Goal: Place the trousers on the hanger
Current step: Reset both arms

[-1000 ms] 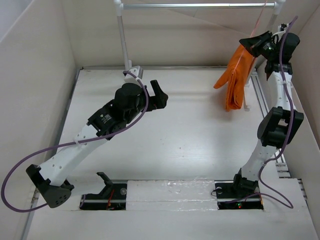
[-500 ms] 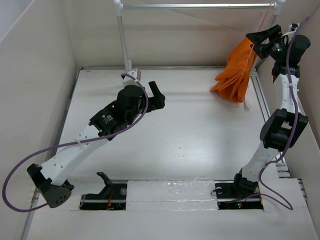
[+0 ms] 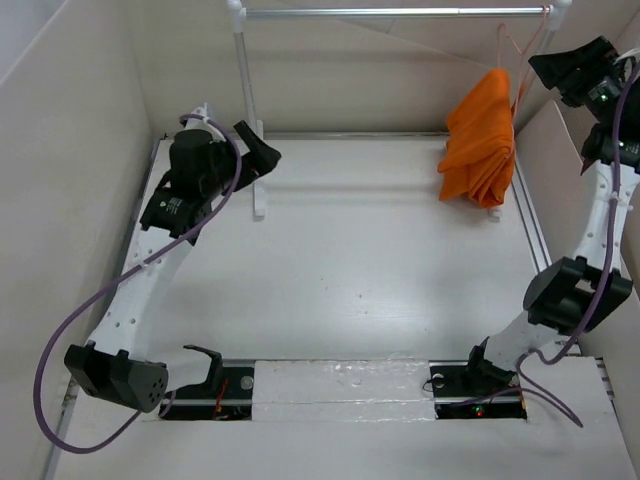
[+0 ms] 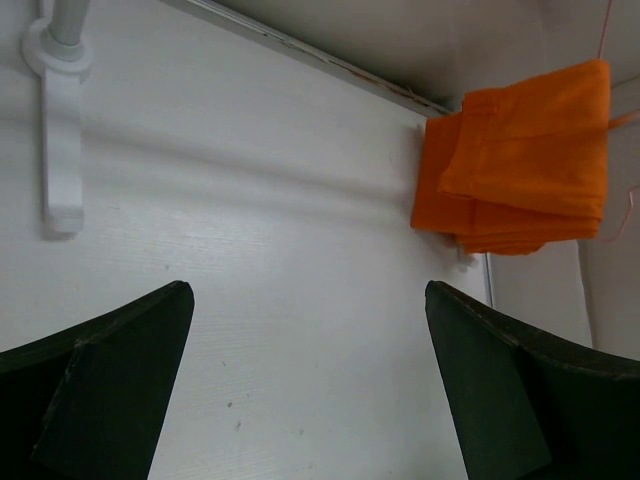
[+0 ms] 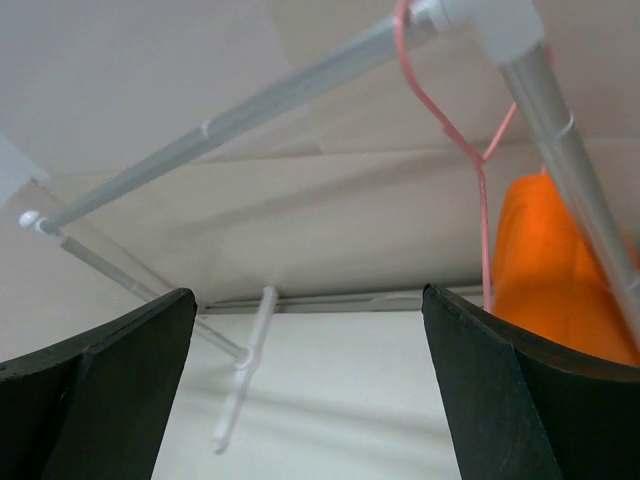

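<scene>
Top external view suggests you are finished: trousers [image 3: 478, 140] drape over the hanger [image 5: 484, 230] on the rail [image 3: 390, 12]; left end effector [image 4: 310, 290] and right end effector [image 5: 308, 292] gape wide, empty.

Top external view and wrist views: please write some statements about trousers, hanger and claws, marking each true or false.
1. The folded orange cloth trousers hang on the thin pale pink wire hanger. True.
2. The hanger lies on the white table. False: its hook is on the silver metal rail.
3. The right claw grips the trousers. False: it is open, apart from them.
4. The left claw is open and empty. True.
</scene>
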